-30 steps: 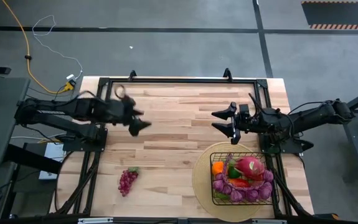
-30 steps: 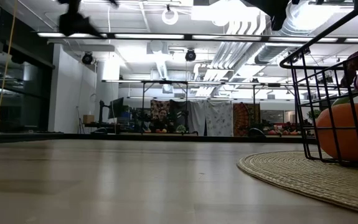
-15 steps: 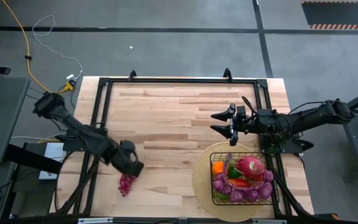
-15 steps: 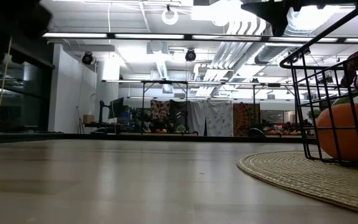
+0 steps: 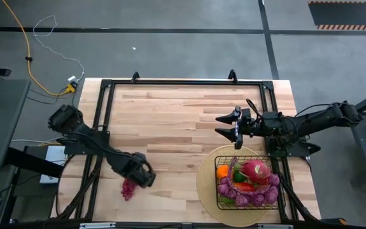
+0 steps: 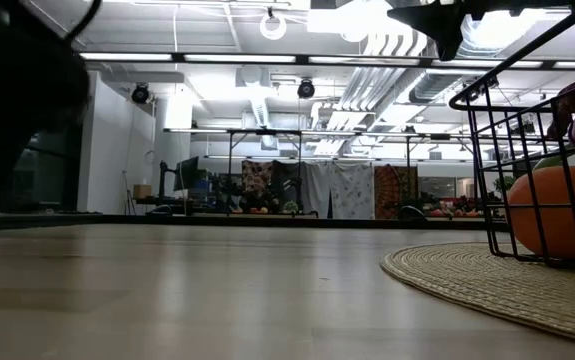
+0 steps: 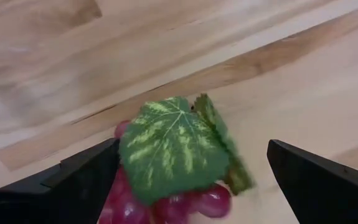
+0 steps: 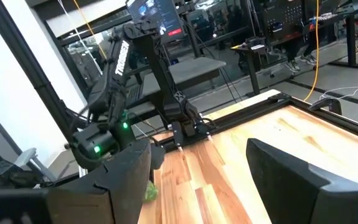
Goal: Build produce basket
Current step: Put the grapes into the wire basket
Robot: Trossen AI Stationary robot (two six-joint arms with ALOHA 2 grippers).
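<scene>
A purple grape bunch (image 7: 172, 155) with a green leaf on top lies on the wooden table near its front left (image 5: 128, 189). My left gripper (image 7: 191, 180) points down over it, open, one finger on each side of the bunch; I see no touch. At the right, the black wire basket (image 5: 233, 157) stands on a round woven mat (image 5: 205, 184). It holds an orange (image 5: 223, 171), a pink dragon fruit (image 5: 255, 169), peppers and a string of purple bulbs (image 5: 249, 198). My right gripper (image 5: 227, 126) hangs open and level, just beyond the basket's far side, with nothing between its fingers.
A black frame (image 5: 183, 81) runs along the table's far and side edges. Bare wood (image 5: 176, 127) lies between the two arms. In the low view the left arm is a dark mass (image 6: 17, 100) at the left, the basket (image 6: 527, 150) at the right.
My left gripper has swung from the far left part of the table toward the near edge and gone down over the grape bunch. It has turned from slanting to pointing straight down and has rolled about its own line. The bunch has not moved.
</scene>
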